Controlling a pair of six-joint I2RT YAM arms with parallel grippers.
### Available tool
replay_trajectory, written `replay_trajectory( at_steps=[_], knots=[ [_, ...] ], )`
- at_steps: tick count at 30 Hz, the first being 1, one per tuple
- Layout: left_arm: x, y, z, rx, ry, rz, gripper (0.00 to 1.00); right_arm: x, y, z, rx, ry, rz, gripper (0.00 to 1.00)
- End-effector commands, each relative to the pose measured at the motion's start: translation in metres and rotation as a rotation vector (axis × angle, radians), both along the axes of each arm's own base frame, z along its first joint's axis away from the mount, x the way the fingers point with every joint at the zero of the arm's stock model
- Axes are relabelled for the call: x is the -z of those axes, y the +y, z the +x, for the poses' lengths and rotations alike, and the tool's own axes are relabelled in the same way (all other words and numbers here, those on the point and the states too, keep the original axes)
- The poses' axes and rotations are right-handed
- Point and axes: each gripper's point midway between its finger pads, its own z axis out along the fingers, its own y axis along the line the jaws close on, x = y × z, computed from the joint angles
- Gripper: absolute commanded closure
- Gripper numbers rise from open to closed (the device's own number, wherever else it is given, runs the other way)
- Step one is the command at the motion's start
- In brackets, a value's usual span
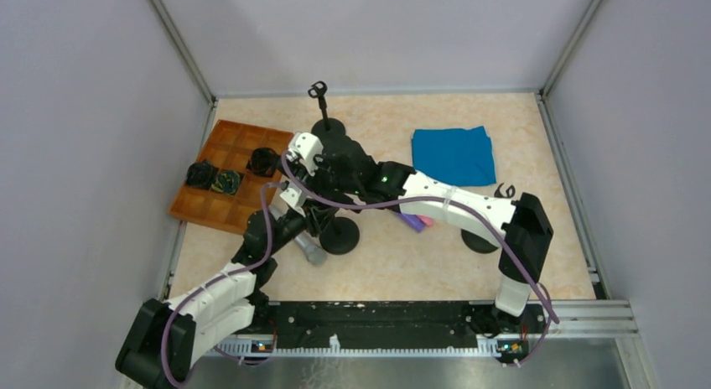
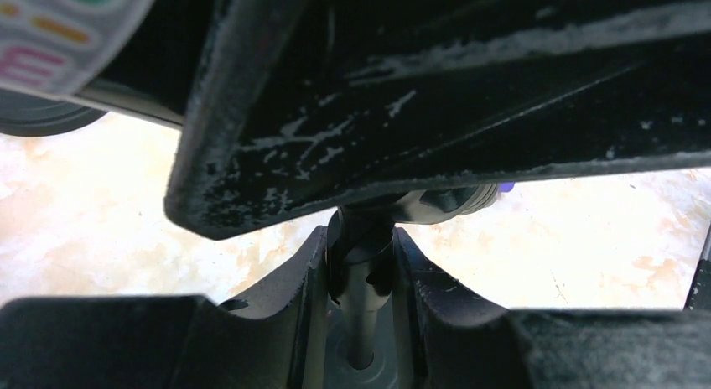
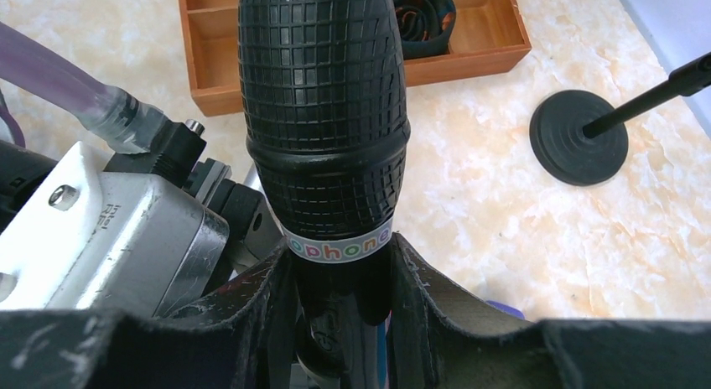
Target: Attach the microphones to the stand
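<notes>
Black microphone [image 3: 323,112]: upright between the fingers of the right gripper [image 3: 339,272], which is clamped on its body just below the lettered band. Grille head clear above the fingers. It sits mid-tabletop, over the near stand [image 1: 339,235].

Left gripper [image 2: 360,272]: fingers closed on the thin stem of the near stand, just below the clip at its top. The scratched black finger of the right gripper crosses directly overhead in the left wrist view.

Silver-grey microphone [image 1: 313,253]: lying flat, just beside the near stand's round base, on its left.

Pink microphone [image 1: 426,222] and purple microphone [image 1: 411,221]: lying side by side under the right forearm, partly hidden.

2 more stands: back stand [image 1: 328,127] near the far wall, clip bare; right stand [image 1: 480,242] with its base half under the right arm.

Wooden tray [image 1: 220,206]: left side, divided into compartments, dark rolled items in 3 of them.

Blue cloth [image 1: 453,154]: folded, far right of the marbled tabletop [image 1: 394,263], well apart from the stands.
</notes>
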Motion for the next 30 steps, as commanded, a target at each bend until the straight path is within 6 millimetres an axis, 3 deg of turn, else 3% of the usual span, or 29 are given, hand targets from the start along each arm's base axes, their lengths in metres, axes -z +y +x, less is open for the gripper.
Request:
replay_trajectory(
  at_steps=[1, 7, 8, 10, 13, 15, 17, 24, 30],
  knots=[
    [-0.034, 0.004, 0.014, -0.059, -0.110, -0.022, 1.00, 0.172, -0.096, -0.111, -0.119, 0.472, -0.616, 1.00],
    [-0.032, 0.005, 0.016, -0.069, -0.110, -0.016, 1.00, 0.167, -0.098, -0.114, -0.115, 0.464, -0.569, 1.00],
    [-0.033, 0.005, 0.016, -0.069, -0.113, -0.016, 0.92, 0.166, -0.099, -0.115, -0.110, 0.464, -0.563, 1.00],
    [-0.035, 0.005, 0.017, -0.071, -0.120, -0.016, 0.61, 0.163, -0.100, -0.115, -0.093, 0.464, -0.539, 1.00],
    [-0.042, 0.006, 0.017, -0.075, -0.133, -0.020, 0.41, 0.158, -0.100, -0.110, -0.029, 0.447, -0.483, 1.00],
    [-0.047, 0.006, 0.014, -0.069, -0.148, -0.025, 0.15, 0.155, -0.100, -0.108, 0.045, 0.457, -0.434, 1.00],
    [-0.051, 0.006, 0.012, -0.068, -0.167, -0.030, 0.04, 0.152, -0.101, -0.106, 0.103, 0.465, -0.395, 1.00],
    [-0.052, 0.007, 0.000, -0.079, -0.252, -0.033, 0.01, 0.136, -0.107, -0.097, 0.276, 0.484, -0.364, 1.00],
    [-0.060, 0.009, -0.001, -0.151, -0.355, -0.051, 0.01, 0.134, -0.109, -0.101, 0.322, 0.552, -0.374, 1.00]
  ],
)
